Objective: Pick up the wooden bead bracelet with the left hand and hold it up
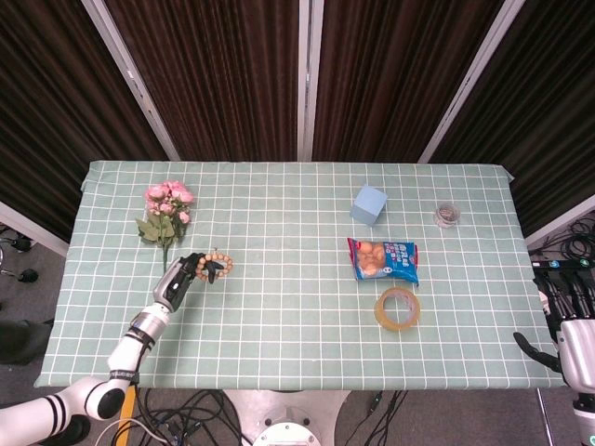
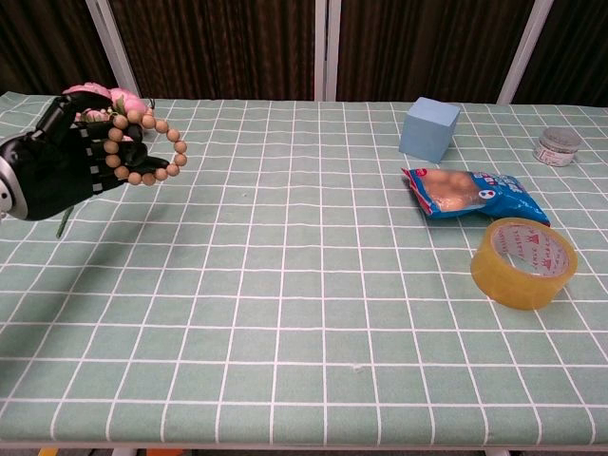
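Note:
My left hand (image 2: pixel 59 169) is black and hovers over the table's left side, fingers curled around the wooden bead bracelet (image 2: pixel 152 147). The bracelet's light-brown loop sticks out to the right of the fingers, clear of the cloth. In the head view the same left hand (image 1: pixel 178 280) holds the bracelet (image 1: pixel 218 266) just below the pink flowers (image 1: pixel 165 206). My right hand (image 1: pixel 576 351) hangs off the table's right edge, holding nothing; its fingers are mostly cut off by the frame.
Pink flowers (image 2: pixel 95 97) lie behind the left hand. A blue cube (image 2: pixel 429 129), a snack bag (image 2: pixel 467 193), a tape roll (image 2: pixel 523 262) and a small tin (image 2: pixel 558 146) sit on the right half of the checked green cloth (image 2: pixel 285 313).

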Robot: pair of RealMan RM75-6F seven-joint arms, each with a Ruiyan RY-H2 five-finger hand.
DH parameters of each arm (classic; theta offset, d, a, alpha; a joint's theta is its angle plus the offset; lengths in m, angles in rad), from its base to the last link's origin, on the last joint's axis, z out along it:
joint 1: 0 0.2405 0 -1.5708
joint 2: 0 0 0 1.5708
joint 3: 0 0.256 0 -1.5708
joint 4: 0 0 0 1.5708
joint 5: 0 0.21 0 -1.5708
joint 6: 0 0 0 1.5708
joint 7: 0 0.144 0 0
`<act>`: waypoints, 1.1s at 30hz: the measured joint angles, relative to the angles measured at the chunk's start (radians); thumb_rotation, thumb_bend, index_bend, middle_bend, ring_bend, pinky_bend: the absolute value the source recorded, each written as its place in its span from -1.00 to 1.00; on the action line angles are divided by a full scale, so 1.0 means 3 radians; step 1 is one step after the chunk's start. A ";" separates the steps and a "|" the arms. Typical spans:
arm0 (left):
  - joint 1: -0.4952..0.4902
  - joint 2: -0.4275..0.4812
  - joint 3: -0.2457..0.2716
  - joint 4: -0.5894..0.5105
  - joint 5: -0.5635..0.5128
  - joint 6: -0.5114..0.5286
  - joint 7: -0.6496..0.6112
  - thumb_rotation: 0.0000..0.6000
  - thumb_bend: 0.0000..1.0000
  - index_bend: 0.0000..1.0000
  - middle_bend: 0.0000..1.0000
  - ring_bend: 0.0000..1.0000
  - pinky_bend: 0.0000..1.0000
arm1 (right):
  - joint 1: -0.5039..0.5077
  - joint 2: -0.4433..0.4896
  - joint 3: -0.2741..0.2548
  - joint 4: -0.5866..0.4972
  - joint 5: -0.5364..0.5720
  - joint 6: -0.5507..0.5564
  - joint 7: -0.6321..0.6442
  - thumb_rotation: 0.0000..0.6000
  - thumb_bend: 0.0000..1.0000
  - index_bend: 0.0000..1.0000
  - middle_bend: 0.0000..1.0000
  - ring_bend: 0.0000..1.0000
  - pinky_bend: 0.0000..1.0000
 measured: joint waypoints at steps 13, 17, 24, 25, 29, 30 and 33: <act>-0.0001 -0.0011 -0.0024 0.0000 -0.0121 -0.0052 0.0085 0.08 0.03 0.26 0.40 -0.34 -0.94 | 0.0010 -0.0004 0.0007 0.0013 0.0013 -0.0016 0.0011 1.00 -0.88 -0.82 -0.57 -0.89 -1.00; 0.0008 -0.0015 -0.0023 -0.0007 -0.0122 -0.0050 0.0095 0.11 0.05 0.26 0.40 -0.34 -0.94 | 0.0015 -0.0008 0.0013 0.0020 0.0016 -0.0017 0.0021 1.00 -0.89 -0.82 -0.57 -0.89 -1.00; 0.0010 -0.0012 -0.0050 -0.0020 -0.0146 -0.0061 0.0108 0.11 0.17 0.25 0.37 -0.34 -0.94 | 0.0021 -0.0019 0.0018 0.0039 0.0015 -0.0015 0.0035 1.00 -0.88 -0.82 -0.57 -0.89 -1.00; 0.0011 -0.0012 -0.0051 -0.0021 -0.0147 -0.0061 0.0110 0.10 0.19 0.25 0.36 -0.34 -0.94 | 0.0022 -0.0020 0.0018 0.0041 0.0016 -0.0017 0.0037 1.00 -0.88 -0.82 -0.57 -0.89 -1.00; 0.0013 -0.0014 -0.0050 -0.0026 -0.0137 -0.0066 0.0110 0.05 0.23 0.22 0.29 -0.34 -0.94 | 0.0024 -0.0022 0.0020 0.0048 0.0022 -0.0021 0.0044 1.00 -0.89 -0.82 -0.57 -0.89 -1.00; 0.0012 -0.0014 -0.0052 -0.0025 -0.0132 -0.0068 0.0109 0.04 0.24 0.20 0.26 -0.34 -0.94 | 0.0024 -0.0024 0.0022 0.0050 0.0024 -0.0019 0.0046 1.00 -0.89 -0.82 -0.57 -0.89 -1.00; 0.0010 -0.0018 -0.0054 -0.0025 -0.0116 -0.0064 0.0104 0.02 0.25 0.14 0.21 -0.34 -0.94 | 0.0026 -0.0022 0.0025 0.0051 0.0028 -0.0019 0.0049 1.00 -0.89 -0.83 -0.57 -0.89 -1.00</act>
